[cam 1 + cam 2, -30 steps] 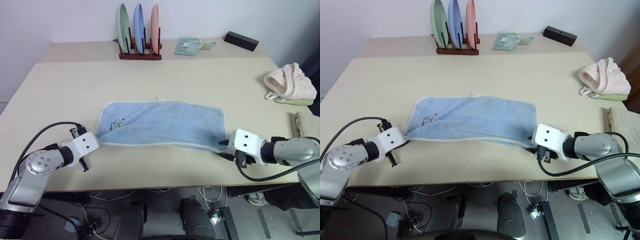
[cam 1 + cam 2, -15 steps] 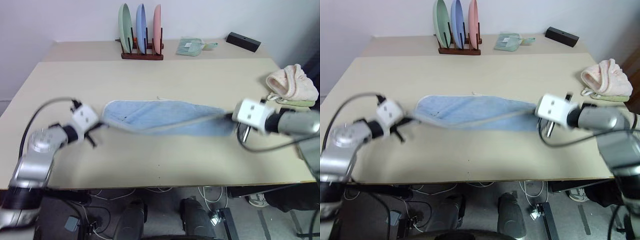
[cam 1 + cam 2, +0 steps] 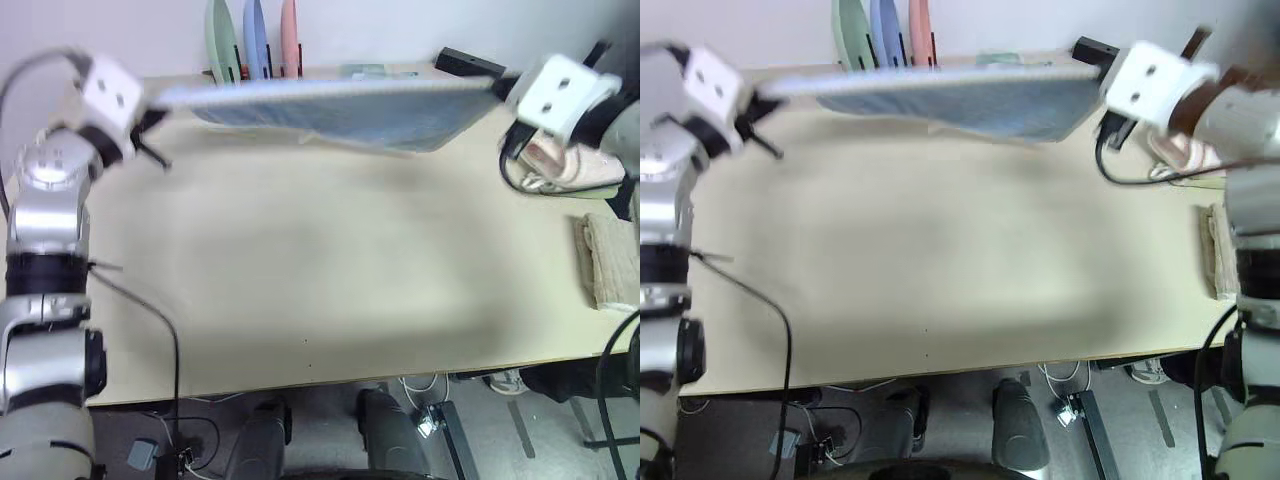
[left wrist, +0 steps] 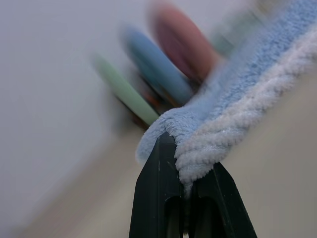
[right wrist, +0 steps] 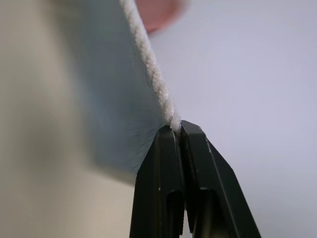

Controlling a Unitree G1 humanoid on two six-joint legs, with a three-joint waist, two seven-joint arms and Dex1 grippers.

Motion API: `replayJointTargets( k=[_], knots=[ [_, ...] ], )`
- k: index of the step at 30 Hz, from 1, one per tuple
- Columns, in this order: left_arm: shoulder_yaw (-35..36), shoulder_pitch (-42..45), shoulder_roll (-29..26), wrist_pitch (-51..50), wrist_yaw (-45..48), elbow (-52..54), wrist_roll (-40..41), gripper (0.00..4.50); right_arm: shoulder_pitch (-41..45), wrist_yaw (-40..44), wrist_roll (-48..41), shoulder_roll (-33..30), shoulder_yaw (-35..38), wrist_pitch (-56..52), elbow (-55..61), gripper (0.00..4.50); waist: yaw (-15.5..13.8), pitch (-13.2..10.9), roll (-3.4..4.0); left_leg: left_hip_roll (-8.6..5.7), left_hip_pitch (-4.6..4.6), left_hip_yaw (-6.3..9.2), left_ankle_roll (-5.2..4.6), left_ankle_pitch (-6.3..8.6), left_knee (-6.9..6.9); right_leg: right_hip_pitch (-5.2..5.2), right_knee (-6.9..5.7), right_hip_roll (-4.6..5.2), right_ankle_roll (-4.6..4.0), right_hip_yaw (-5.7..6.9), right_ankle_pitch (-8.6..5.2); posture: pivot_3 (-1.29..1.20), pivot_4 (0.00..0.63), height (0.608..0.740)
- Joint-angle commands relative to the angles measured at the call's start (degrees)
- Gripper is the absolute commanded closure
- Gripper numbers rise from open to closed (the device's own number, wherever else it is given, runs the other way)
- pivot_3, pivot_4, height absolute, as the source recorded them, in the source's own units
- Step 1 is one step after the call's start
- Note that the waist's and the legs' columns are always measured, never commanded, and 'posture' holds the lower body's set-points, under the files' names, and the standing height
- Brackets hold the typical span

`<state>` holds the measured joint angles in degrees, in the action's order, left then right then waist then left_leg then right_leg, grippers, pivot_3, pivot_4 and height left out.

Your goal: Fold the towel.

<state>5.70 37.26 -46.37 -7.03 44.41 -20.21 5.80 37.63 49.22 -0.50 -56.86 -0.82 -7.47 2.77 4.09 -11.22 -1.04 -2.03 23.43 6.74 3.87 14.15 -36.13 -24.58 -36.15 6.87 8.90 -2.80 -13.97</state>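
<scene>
While pinched at both ends, towel (image 3: 340, 108) between end effectors.

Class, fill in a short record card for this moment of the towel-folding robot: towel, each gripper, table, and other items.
towel: light blue, stretched taut in the air above the table
left gripper: shut on a towel corner
right gripper: shut on the towel's white trimmed edge
table: beige
other items: plate rack behind the towel; pink bundled towel at the right
</scene>
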Motion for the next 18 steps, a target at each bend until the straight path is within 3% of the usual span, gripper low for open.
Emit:
replayJointTargets(
  k=[1,12,15,18],
  knots=[
    [3.25,-8.25,-4.45,-5.04,5.44,10.50,3.93,4.50,-8.96,5.59,-5.79,-2.44,3.61,-6.10,9.98,4.43,-0.17,-0.02,0.01,0.00,0.00,0.00,-0.09,0.05,-0.08,0.00,0.00,0.00,0.00,0.00,0.00,0.00,0.150,0.740],
    [7.30,-41.87,-10.66,-18.19,15.37,36.30,11.48,4.50,-39.87,18.45,-14.91,-10.78,16.57,-19.42,23.62,4.43,-2.10,0.00,-0.01,0.04,-0.49,-0.01,-0.06,0.03,-0.29,0.64,-0.02,-0.01,-0.18,-0.02,0.09,0.00,0.150,0.740],
    [9.67,-44.81,-11.33,-20.33,16.30,39.23,13.62,4.50,-41.99,18.14,-14.80,-10.58,18.77,-19.54,23.83,4.43,-2.08,0.00,-0.01,0.05,-0.73,-0.03,-0.06,0.03,-0.25,0.86,0.04,-0.01,-0.20,-0.01,0.08,0.00,0.150,0.740],
    [9.60,-42.40,-11.17,-21.19,15.24,38.32,14.07,4.50,-39.99,15.78,-13.28,-9.53,17.78,-17.84,21.54,4.43,-2.08,0.00,-0.01,0.07,-1.10,-0.05,-0.06,0.04,-0.16,1.20,0.10,-0.01,-0.39,-0.01,-0.05,0.00,0.150,0.740]
  ],
)
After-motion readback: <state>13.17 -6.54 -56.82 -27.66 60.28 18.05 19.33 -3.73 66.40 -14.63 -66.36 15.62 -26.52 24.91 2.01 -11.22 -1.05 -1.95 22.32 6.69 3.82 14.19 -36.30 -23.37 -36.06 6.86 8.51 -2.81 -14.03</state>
